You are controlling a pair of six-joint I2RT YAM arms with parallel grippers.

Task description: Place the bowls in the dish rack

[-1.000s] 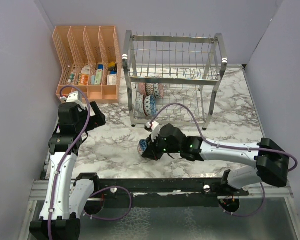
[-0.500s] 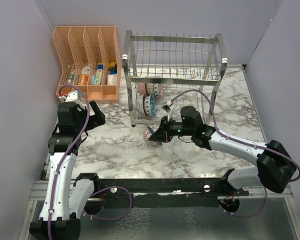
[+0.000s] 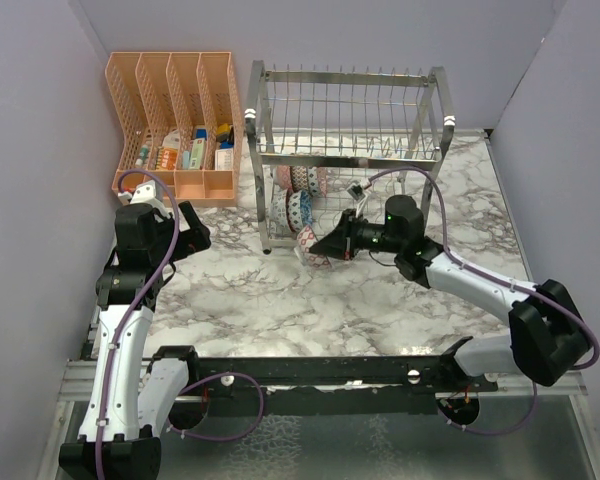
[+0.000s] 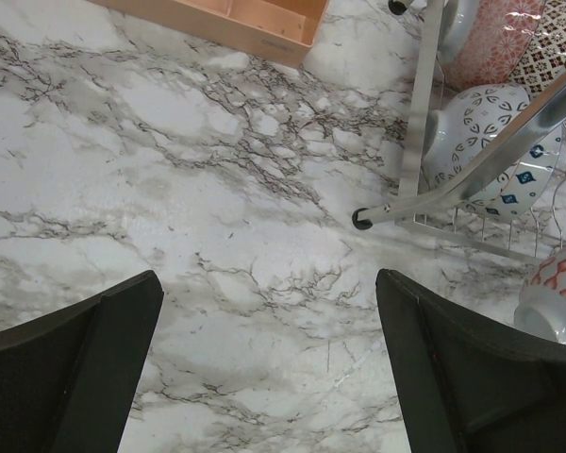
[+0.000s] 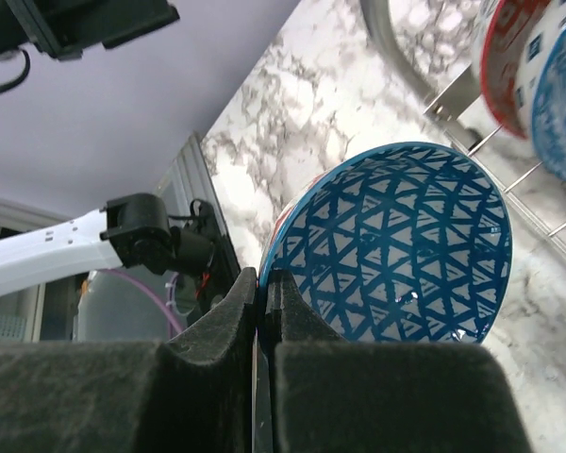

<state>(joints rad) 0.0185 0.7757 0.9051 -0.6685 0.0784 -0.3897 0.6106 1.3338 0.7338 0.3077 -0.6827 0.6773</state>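
Marble counter (image 3: 230, 290), right gripper (image 5: 261, 283) clamped on bowl (image 5: 396, 255) rim, moved from centre up to rack (image 3: 340, 157) front, left gripper (image 4: 269, 349) agape, empty.

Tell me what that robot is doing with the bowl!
It's putting bowls away. The right arm's fingers pinch the rim of a bowl with blue triangles inside, holding it tipped up right at the front of the dish rack, by the bottom shelf. Other bowls stand on edge in that shelf. The left arm's fingers are open and empty, hanging over the marble table.
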